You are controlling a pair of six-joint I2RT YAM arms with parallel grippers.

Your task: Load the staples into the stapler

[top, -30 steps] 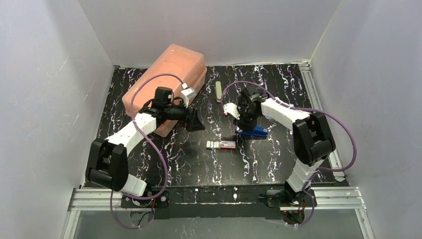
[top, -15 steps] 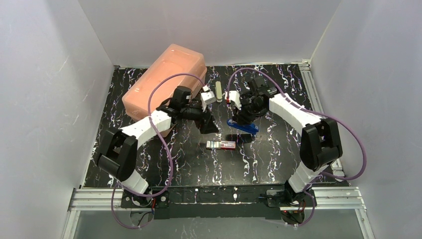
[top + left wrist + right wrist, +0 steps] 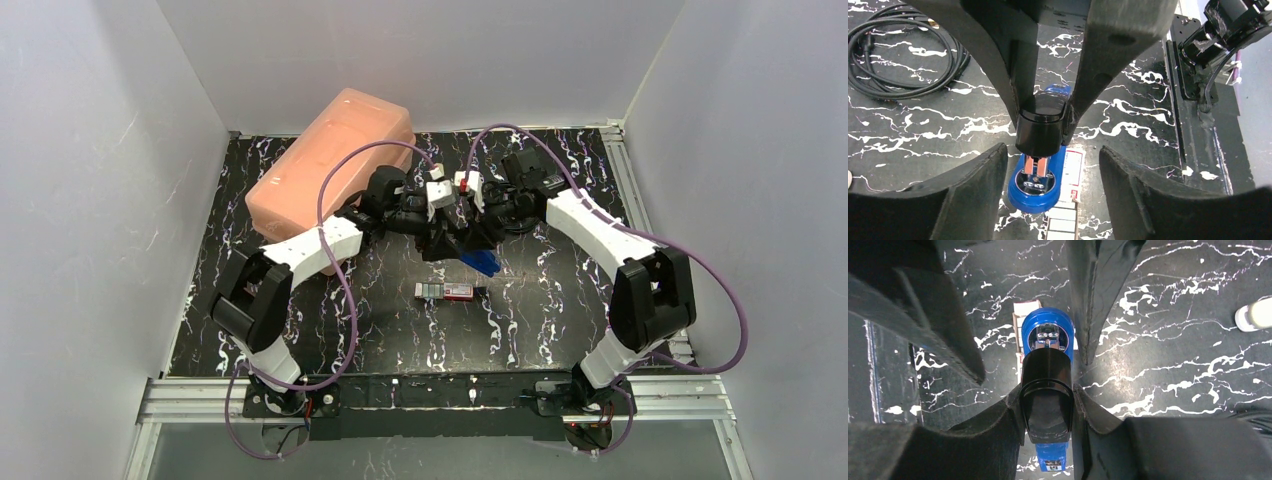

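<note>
Right tool [image 3: 1047, 400] clamps stapler [image 3: 1047, 335] — staples [image 3: 447, 291] lie just beneath (left tool [image 3: 1051, 150] apart).

The stapler [image 3: 483, 262] hangs above, seemingly just behind, the staples [image 3: 446, 291]; case [image 3: 335, 155] back-left.

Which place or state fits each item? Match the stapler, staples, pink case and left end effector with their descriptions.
Items:
1 stapler
2 staples
3 pink case
4 left end effector

Descriptions:
A open, fingers apart
B far-left corner
C lying free at the centre of the table
D clamped in the right end effector

Pairs: 1-D, 2-C, 3-B, 4-A
</note>
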